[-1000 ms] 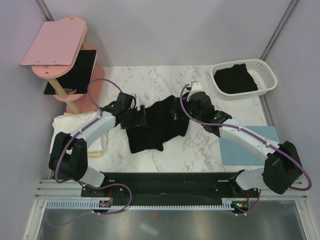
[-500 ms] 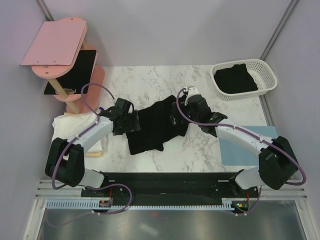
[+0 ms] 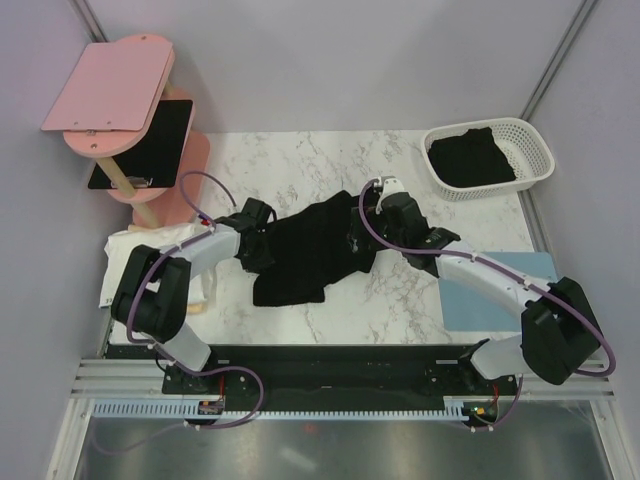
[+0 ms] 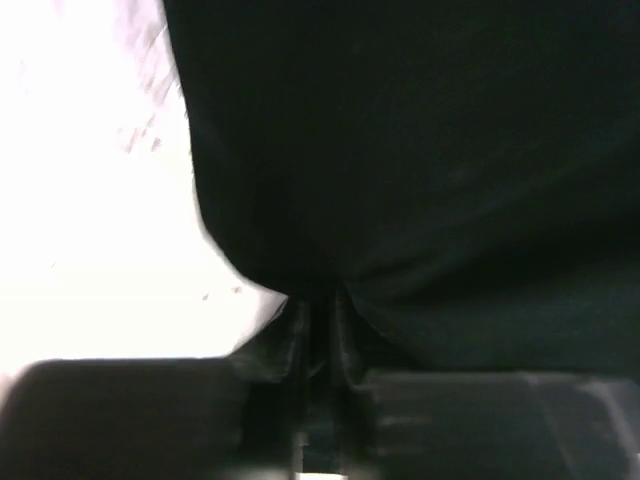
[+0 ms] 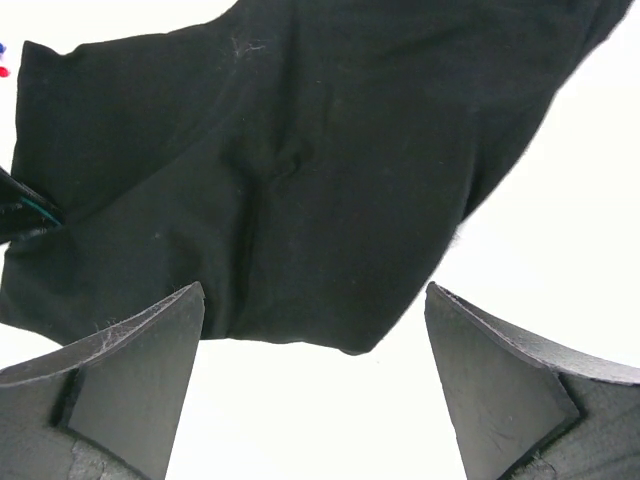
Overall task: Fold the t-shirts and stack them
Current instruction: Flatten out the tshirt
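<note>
Left pincer (image 4: 320, 318) low, pinching t-shirt (image 3: 320, 240); right pincer (image 5: 312, 300) spread.

No legible text, labels or numbers anywhere in view.

A: Off-task items on the bench?
B: Pink tiered stand (image 3: 120, 90) at 10 o'clock, black panel (image 3: 145, 143) propped on it. White cloth (image 3: 118, 245) at 9, near stand base. White basket (image 3: 537, 152) at 2. Blue mat (image 3: 470, 305) at 4, on marble table (image 3: 300, 160) right edge.
A: Cloth touching the stand?
B: Can't tell.
</note>
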`<state>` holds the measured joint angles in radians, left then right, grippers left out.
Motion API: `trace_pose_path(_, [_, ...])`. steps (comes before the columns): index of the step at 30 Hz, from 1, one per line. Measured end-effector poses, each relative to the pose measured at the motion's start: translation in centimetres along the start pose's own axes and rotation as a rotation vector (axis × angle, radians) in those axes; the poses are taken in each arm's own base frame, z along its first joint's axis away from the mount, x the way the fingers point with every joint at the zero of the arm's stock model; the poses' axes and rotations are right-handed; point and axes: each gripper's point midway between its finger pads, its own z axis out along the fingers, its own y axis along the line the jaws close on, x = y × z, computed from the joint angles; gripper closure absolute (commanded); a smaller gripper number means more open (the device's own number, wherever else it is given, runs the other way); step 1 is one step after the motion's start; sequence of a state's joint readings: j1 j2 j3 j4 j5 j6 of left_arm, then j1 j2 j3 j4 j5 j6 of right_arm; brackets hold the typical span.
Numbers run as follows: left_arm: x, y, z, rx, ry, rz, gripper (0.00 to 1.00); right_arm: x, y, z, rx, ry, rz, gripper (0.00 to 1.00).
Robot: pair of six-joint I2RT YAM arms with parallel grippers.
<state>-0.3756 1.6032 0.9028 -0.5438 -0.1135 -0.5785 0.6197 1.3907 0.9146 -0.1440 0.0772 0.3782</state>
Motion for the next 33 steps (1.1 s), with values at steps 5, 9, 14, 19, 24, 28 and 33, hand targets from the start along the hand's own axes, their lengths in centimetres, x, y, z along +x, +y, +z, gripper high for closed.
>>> trace_pose_path(5, [-1.5, -2.1, 0.2, 0.041, -0.018, 0.021, 0.98, -0.3, -0.9, -0.8, 0.027, -0.02, 0.009, 0.02])
trace_pose_path(9, [-1.6, -5.6, -1.5, 0.112, -0.049, 0.092, 0.98, -1.0, -2.9, -1.9, 0.083, -0.055, 0.034, 0.02])
trace_pose_path(14, [-3.9, -16.5, -10.5, 0.386, -0.198, 0.25, 0.98, -2.0, -7.4, -3.3, 0.204, -0.106, 0.114, 0.02])
trace_pose_path(19, [-4.7, -27.0, -24.9, 0.75, -0.365, 0.393, 0.98, -2.3, -11.1, -4.8, 0.312, -0.145, 0.18, 0.02])
trace_pose_path(24, [-6.1, -31.6, -38.9, 1.028, -0.529, 0.458, 0.98, -2.5, -13.3, -6.8, 0.392, -0.188, 0.214, 0.02])
trace_pose_path(28, [-8.6, -30.0, -45.6, 1.082, -0.68, 0.436, 0.98, -3.2, -14.6, -8.7, 0.439, -0.244, 0.239, 0.03])
trace_pose_path(33, [-10.3, -23.7, -45.6, 0.936, -0.759, 0.354, 0.98, -3.5, -15.2, -9.7, 0.467, -0.279, 0.249, 0.03])
